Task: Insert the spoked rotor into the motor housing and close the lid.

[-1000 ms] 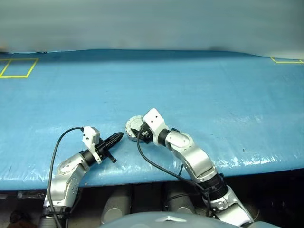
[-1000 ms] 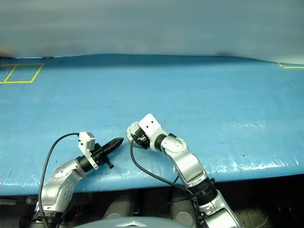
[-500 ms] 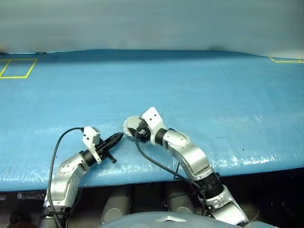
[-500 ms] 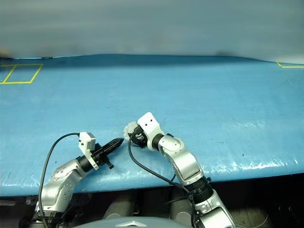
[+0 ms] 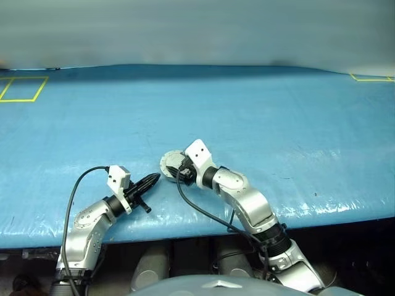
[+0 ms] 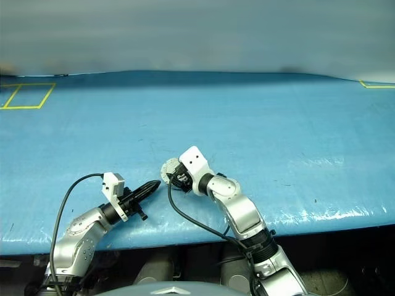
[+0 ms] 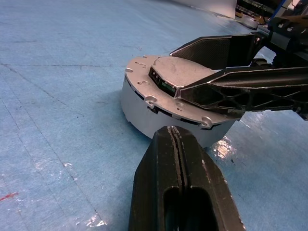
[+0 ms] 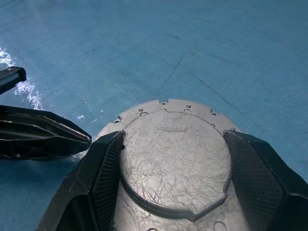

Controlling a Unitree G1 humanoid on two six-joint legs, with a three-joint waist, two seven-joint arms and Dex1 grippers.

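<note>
The motor housing (image 5: pixel 167 164) stands on the blue table near the front edge, its silver wall (image 7: pixel 144 113) upright. The lid (image 8: pixel 175 159) lies flat and closed on top of it. My right gripper (image 8: pixel 173 139) reaches over it from the right, one black finger (image 8: pixel 103 163) pressed against each side of the lid's raised round centre. My left gripper (image 5: pixel 154 177) is shut and empty, its tip (image 7: pixel 173 131) level and just short of the housing's near wall. The spoked rotor is hidden.
The blue sheet covers the table (image 5: pixel 247 111), with wide open room behind and to both sides of the housing. Yellow tape outlines mark the far left (image 5: pixel 23 88) and far right (image 5: pixel 370 78) corners. The table's front edge (image 5: pixel 185 225) runs close below both arms.
My right gripper and the housing have shifted slightly to the left together, closer to the left gripper's tip. The left gripper has kept still.
</note>
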